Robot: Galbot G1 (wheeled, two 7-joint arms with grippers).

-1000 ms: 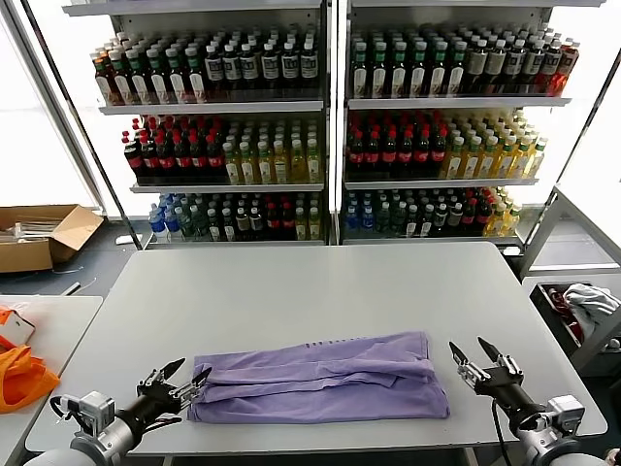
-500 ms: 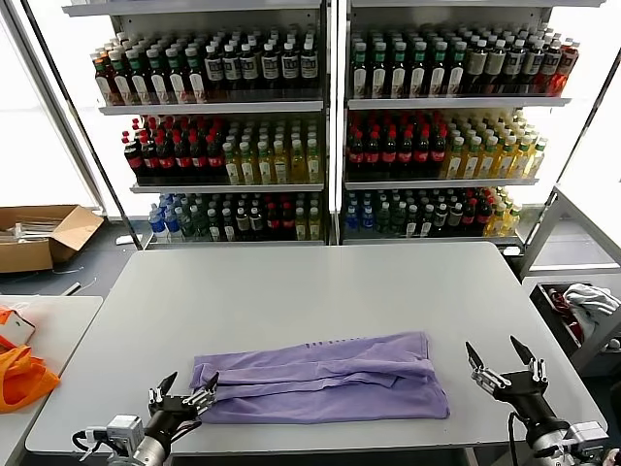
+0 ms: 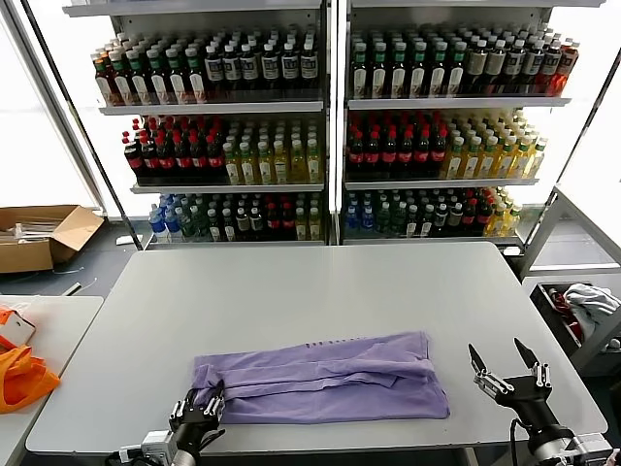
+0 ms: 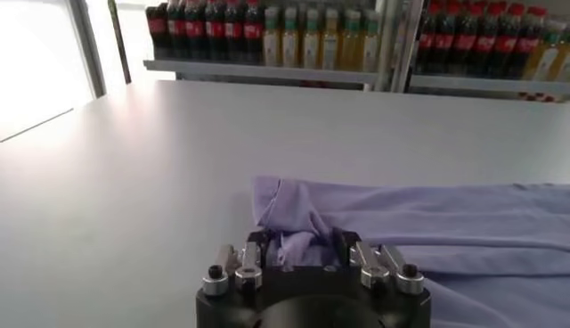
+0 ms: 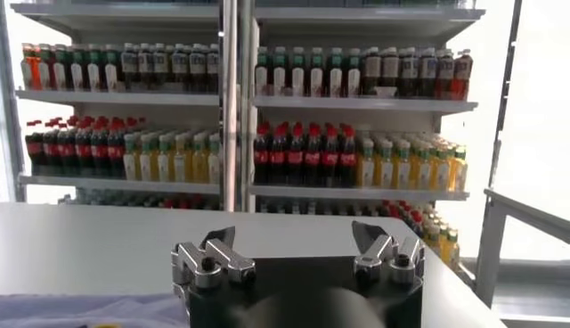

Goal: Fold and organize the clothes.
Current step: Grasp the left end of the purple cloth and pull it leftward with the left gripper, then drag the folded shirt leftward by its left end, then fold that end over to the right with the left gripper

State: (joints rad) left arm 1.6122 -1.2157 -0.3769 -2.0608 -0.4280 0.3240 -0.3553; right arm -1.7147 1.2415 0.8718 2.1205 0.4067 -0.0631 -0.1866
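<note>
The clothes are one lavender T-shirt (image 3: 330, 374), folded into a long band across the near part of the grey table (image 3: 320, 286). My left gripper (image 3: 199, 405) sits at the shirt's near left corner. In the left wrist view its fingers (image 4: 261, 242) press on a puckered bunch of the shirt's (image 4: 427, 223) fabric. My right gripper (image 3: 505, 361) hovers open just off the shirt's right end, near the table's front edge. Nothing is between its spread fingertips (image 5: 220, 239), and a strip of the shirt (image 5: 89, 307) shows low in that view.
Shelves of bottled drinks (image 3: 330, 126) stand behind the table. Orange fabric (image 3: 19, 374) lies on a side table at the left, with a cardboard box (image 3: 39, 233) on the floor beyond it. A bin holding a white cloth bundle (image 3: 587, 299) is at the right.
My left gripper has moved right onto the shirt's near left corner and narrowed its fingers on the fabric. My right gripper has drifted slightly right and higher, opening wider.
</note>
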